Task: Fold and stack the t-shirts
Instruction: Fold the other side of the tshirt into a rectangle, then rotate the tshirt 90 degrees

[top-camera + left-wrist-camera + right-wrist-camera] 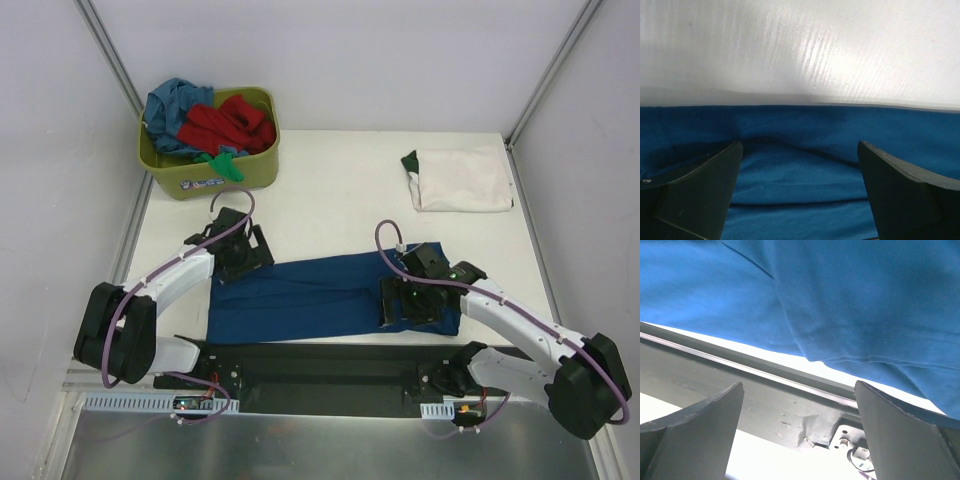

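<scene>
No text can be read anywhere. The olive tub (258,165) carries a small label (201,185) on its front side, but the print is too small to read.

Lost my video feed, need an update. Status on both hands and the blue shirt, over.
Left hand open at far-left corner of blue shirt. Right hand open at its right end. Nothing held. Tub, folded white tee well apart.

Blue t-shirt (320,300) is soft matt cloth, lightly creased, with a stitched hem. The counter (340,190) shows smooth and white, faintly glossy. Olive tub (215,178) looks like slick plastic. Left gripper (799,170) fingers (695,200) read matt black, slightly grainy.
</scene>
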### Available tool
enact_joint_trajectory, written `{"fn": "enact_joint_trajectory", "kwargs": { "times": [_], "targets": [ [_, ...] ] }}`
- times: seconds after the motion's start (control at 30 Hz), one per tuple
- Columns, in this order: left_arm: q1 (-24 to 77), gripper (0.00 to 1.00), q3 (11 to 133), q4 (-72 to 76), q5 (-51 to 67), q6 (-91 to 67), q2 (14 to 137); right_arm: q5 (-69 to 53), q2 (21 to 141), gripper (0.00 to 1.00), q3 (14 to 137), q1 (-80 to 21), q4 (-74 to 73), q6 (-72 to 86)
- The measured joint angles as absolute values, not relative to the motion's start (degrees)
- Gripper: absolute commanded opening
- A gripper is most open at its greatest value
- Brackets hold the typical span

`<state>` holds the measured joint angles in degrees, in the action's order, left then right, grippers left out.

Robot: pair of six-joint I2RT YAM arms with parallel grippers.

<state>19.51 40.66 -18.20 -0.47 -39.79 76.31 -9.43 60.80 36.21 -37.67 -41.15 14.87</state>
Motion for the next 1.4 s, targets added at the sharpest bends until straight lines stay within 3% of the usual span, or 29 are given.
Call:
{"fn": "enact_joint_trajectory", "kwargs": {
  "times": [0.23, 0.43, 0.67, 1.07, 1.4],
  "targets": [
    [19.5, 0.99, 41.5, -18.2, -0.1, -39.8, 75.8, -6.0, 62.4, 0.97, 43.4, -37.7, -40.8, 14.2],
    [19.9, 0.99, 42.2, -16.8, 3.1, -39.9, 78.0, -3.6, 70.9, 0.97, 45.5, -37.5, -36.7, 14.0],
    [19.9, 0.99, 34.3, -18.5, -0.8, -40.6, 70.4, -2.2, 79.6, 0.97, 45.8, -35.8, -35.0, 14.7],
    [15.7, 0.99, 31.0, -36.8, -14.0, -48.9, 59.0, -1.3, 79.8, 0.97, 43.9, -32.1, -34.7, 14.7],
    [15.7, 0.99, 33.9, -39.7, -11.9, -49.6, 54.3, -2.5, 79.8, 0.97, 45.9, -31.2, -34.2, 13.2]
  ]
}}
